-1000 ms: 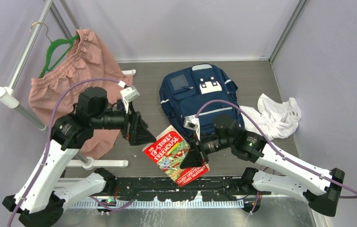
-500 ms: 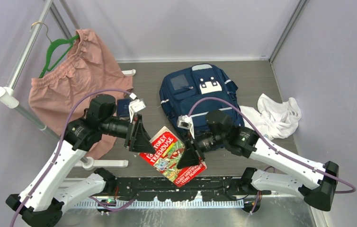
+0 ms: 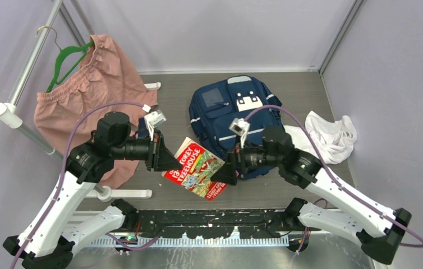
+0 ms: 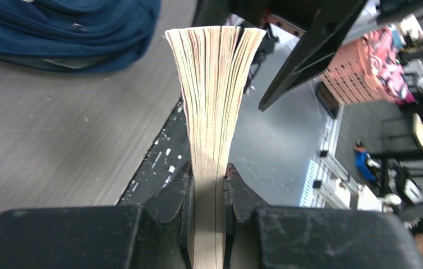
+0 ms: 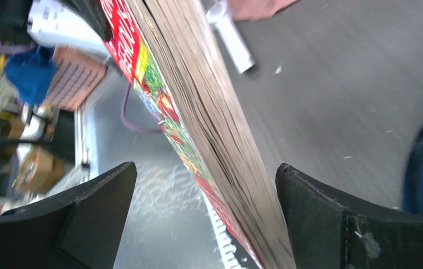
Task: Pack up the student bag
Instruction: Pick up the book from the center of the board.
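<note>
Left claw: clamped tight on the Treehouse book.
Right claw: wide apart around it.
Tip: keep squeezing, then carry it to the student bag.

The book has changed hands: the left end effector, wide open a second ago, now pinches its edge, while the right end effector has released it and spread wide. The book has shifted up and leftward
</note>
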Robot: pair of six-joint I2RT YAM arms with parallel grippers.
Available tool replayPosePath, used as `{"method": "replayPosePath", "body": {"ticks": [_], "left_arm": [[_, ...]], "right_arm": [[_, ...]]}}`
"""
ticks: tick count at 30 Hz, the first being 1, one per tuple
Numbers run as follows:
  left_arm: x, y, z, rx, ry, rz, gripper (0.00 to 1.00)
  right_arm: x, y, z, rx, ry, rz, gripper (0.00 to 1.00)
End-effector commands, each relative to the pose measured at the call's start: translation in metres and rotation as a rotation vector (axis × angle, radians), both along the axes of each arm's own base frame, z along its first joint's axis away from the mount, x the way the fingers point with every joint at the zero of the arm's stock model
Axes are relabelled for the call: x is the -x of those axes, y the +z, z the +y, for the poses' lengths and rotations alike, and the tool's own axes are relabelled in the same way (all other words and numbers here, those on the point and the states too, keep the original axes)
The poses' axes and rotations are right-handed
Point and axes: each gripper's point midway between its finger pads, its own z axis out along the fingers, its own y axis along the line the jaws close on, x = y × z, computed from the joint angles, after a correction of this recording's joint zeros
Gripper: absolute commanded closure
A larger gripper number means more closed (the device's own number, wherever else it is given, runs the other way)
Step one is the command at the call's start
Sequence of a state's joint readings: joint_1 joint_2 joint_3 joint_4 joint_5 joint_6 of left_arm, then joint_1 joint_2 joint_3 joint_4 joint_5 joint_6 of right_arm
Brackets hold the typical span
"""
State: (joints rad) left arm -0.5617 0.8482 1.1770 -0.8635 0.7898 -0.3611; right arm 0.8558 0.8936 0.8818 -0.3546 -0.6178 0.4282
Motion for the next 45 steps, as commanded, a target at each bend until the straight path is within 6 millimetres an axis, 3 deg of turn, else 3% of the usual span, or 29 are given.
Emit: {"method": "replayPosePath", "body": {"ticks": [1,4,7,9,15,19,24,27,34,38,42,45], "left_arm": [[-0.030,0.030,0.008,0.013,0.200,-0.094,1.00],[-0.031,0.041,0.005,0.043,0.202,-0.090,1.00],[-0.031,0.051,0.004,0.068,0.207,-0.095,1.00],[-0.033,0.057,0.004,0.082,0.229,-0.094,1.00],[-0.038,0.082,0.007,0.136,0.295,-0.083,1.00],[-0.036,0.103,0.008,0.178,0.319,-0.071,1.00],[-0.031,0.114,0.013,0.180,0.332,-0.080,1.00],[-0.030,0.121,0.014,0.207,0.336,-0.082,1.00],[-0.025,0.136,0.001,0.286,0.265,-0.063,1.00],[-0.021,0.135,-0.009,0.324,0.194,-0.034,1.00],[-0.020,0.131,-0.012,0.323,0.170,-0.020,1.00],[-0.022,0.123,-0.013,0.302,0.170,-0.008,1.00]], "right_arm": [[-0.036,0.026,-0.020,-0.115,-0.292,-0.027,0.00],[-0.050,0.046,-0.023,-0.328,-0.420,0.033,0.00],[-0.046,0.067,-0.024,-0.606,-0.412,0.104,0.00],[-0.046,0.068,-0.027,-0.701,-0.404,0.120,0.00],[-0.048,0.061,-0.027,-0.815,-0.390,0.191,0.00],[-0.058,0.040,-0.031,-0.803,-0.462,0.213,0.00],[-0.070,0.021,-0.042,-0.752,-0.578,0.191,0.00],[-0.059,0.028,-0.041,-0.735,-0.525,0.139,0.00],[-0.012,0.058,-0.025,-0.824,-0.194,0.106,0.00],[-0.020,0.063,-0.017,-0.880,-0.167,0.149,0.00],[-0.022,0.084,-0.010,-0.948,-0.109,0.136,0.00],[-0.010,0.105,-0.005,-0.951,-0.007,0.111,0.07]]}}
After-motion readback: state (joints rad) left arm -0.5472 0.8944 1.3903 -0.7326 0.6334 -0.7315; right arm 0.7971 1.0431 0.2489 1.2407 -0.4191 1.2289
